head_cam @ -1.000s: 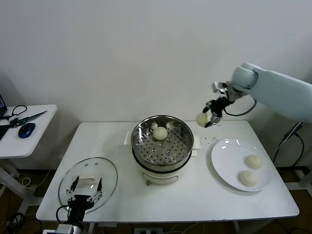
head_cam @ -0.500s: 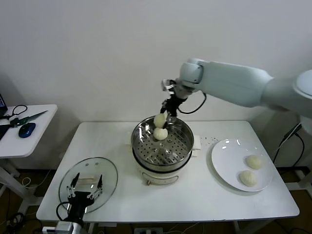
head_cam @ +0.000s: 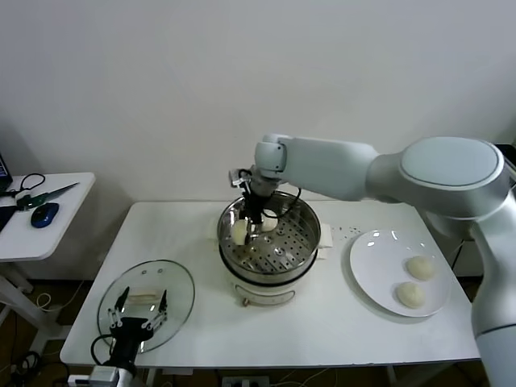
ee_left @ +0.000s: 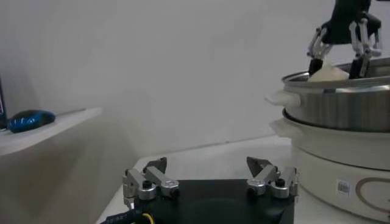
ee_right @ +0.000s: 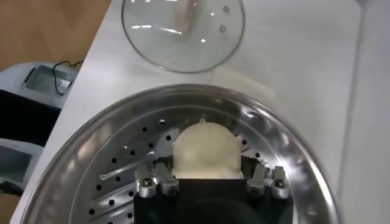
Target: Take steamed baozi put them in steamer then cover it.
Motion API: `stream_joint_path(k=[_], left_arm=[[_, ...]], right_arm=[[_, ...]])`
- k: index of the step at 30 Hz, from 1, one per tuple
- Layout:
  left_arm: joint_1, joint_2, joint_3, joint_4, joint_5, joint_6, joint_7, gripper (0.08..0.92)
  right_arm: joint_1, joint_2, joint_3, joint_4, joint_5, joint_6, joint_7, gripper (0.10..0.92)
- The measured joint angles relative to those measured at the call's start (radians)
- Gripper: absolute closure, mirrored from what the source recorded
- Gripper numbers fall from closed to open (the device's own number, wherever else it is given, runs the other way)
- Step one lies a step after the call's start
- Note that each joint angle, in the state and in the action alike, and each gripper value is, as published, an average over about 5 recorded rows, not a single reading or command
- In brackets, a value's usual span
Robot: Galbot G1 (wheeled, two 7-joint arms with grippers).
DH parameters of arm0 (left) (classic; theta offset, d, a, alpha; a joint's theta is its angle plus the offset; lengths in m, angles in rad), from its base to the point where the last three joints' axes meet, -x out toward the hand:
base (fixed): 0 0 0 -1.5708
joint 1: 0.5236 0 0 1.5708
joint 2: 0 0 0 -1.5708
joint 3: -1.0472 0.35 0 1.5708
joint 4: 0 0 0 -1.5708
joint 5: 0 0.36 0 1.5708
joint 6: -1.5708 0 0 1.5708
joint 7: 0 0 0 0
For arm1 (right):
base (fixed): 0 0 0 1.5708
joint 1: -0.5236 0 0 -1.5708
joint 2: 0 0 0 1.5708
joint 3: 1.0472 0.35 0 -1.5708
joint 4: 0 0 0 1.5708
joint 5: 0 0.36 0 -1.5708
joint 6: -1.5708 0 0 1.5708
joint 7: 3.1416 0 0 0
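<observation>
Cream-white dome-shaped baozi (head_cam: 240,232), clamped in the right gripper (head_cam: 243,231), hangs low inside the shiny perforated steel steamer (head_cam: 302,242), left side; placing step, release apparently next; left gripper (head_cam: 139,320) open, idle.

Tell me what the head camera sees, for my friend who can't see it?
The right gripper holds a baozi inside the steamer. Two more baozi sit on the white plate, and the left gripper hovers over the glass cover.
</observation>
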Motion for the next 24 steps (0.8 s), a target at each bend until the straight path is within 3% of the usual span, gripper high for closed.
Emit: stream_joint_path(k=[5, 13, 24], left_arm=[[-0.002, 0.0, 0.001, 0.002, 0.0, 0.001, 0.0, 0.177], [-0.003, -0.001, 0.004, 0.002, 0.006, 0.004, 0.0, 0.177], [0.001, -0.001, 0.007, -0.008, 0.019, 0.007, 0.0, 0.177]], right_arm=[[-0.018, 0.008, -0.003, -0.007, -0.01, -0.001, 0.002, 0.318], [-0.02, 0.007, -0.003, -0.003, -0.031, -0.003, 0.003, 0.209], [0.056, -0.084, 0.002, 0.091, -0.037, 0.01, -0.013, 0.203]])
